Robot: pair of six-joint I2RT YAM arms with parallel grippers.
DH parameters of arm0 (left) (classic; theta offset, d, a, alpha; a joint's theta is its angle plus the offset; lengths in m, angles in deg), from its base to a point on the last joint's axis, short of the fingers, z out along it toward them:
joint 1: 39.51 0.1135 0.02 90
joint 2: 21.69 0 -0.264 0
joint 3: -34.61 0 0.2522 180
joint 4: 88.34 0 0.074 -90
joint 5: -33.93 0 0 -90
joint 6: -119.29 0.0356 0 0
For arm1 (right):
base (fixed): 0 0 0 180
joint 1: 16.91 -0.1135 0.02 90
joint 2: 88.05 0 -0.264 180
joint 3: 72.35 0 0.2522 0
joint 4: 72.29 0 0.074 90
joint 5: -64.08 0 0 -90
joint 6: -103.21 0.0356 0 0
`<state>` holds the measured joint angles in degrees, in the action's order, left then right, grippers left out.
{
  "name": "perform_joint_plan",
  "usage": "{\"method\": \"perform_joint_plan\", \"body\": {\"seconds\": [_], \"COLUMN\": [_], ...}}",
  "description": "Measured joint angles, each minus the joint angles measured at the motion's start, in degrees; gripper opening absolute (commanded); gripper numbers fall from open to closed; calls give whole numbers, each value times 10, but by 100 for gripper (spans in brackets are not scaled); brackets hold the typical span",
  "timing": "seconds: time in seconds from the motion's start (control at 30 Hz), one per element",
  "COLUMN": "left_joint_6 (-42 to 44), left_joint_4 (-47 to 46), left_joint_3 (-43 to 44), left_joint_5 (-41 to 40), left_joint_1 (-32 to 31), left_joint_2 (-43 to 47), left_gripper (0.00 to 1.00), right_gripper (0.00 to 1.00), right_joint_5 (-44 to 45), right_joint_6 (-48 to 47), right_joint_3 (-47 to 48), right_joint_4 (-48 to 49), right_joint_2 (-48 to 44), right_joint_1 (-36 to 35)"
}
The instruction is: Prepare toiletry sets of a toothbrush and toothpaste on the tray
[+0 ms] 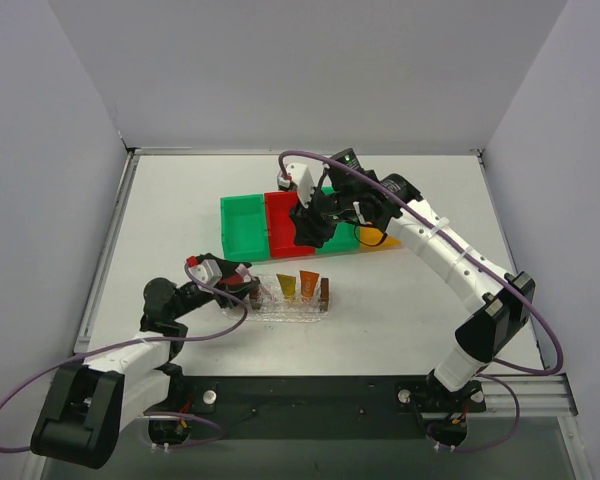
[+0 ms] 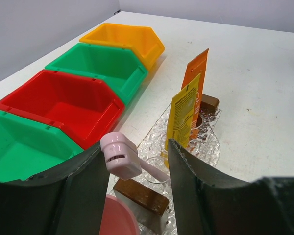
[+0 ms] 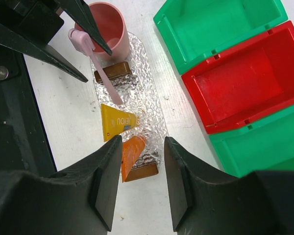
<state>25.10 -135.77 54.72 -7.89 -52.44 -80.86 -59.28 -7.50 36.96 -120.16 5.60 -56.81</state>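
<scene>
The clear tray (image 1: 292,311) with brown end blocks lies in front of the bins; it also shows in the left wrist view (image 2: 156,141) and the right wrist view (image 3: 138,73). A yellow-orange toothpaste tube (image 2: 183,115) and an orange tube (image 2: 195,73) stand upright in it. The whitish-pink toothbrush (image 2: 120,156) leans in a tray slot near one end block. My left gripper (image 2: 137,148) is open, its jaws on either side of the brush head. My right gripper (image 3: 143,142) is open and empty, hovering high above the tray's other end, over the red bin (image 1: 285,222).
Several bins stand in a row behind the tray: green (image 1: 243,225), red, green (image 1: 340,225), orange (image 1: 380,238). A pink cup (image 3: 100,27) stands by the tray's left end, under my left gripper.
</scene>
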Motion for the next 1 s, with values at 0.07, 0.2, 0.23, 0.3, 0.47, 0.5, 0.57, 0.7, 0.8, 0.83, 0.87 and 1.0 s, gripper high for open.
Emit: {"method": "perform_joint_plan", "body": {"seconds": [0.07,0.2,0.23,0.3,0.47,0.5,0.57,0.7,0.8,0.83,0.87,1.0], "left_joint_6": [4,12,14,17,21,23,25,30,31,34,36,44], "left_joint_4": [9,25,27,30,50,55,63,79,89,92,94,102], "left_joint_3": [0,0,0,0,1,2,4,11,19,22,23,24], "left_joint_5": [-3,-9,-10,-11,-11,-11,-11,-11,-10,-11,-11,-10], "left_joint_1": [0,6,7,8,10,10,10,11,13,14,15,18], "left_joint_2": [6,15,16,17,20,20,21,22,24,24,24,27], "left_gripper": [58,57,57,57,55,54,54,53,53,53,53,53], "right_gripper": [35,35,35,35,35,35,35,35,35,35,35,35], "right_joint_5": [0,2,2,2,2,2,2,5,7,7,7,7], "right_joint_6": [0,-2,-3,-3,-4,-4,-5,-5,-6,-6,-6,-7], "right_joint_3": [0,0,0,0,0,0,0,0,0,0,0,0], "right_joint_4": [0,0,0,0,-2,-3,-4,-6,-7,-7,-7,-7], "right_joint_2": [0,0,0,0,3,5,9,16,18,18,18,18], "right_joint_1": [0,-3,-4,-6,-7,-7,-8,-9,-11,-11,-11,-11]}}
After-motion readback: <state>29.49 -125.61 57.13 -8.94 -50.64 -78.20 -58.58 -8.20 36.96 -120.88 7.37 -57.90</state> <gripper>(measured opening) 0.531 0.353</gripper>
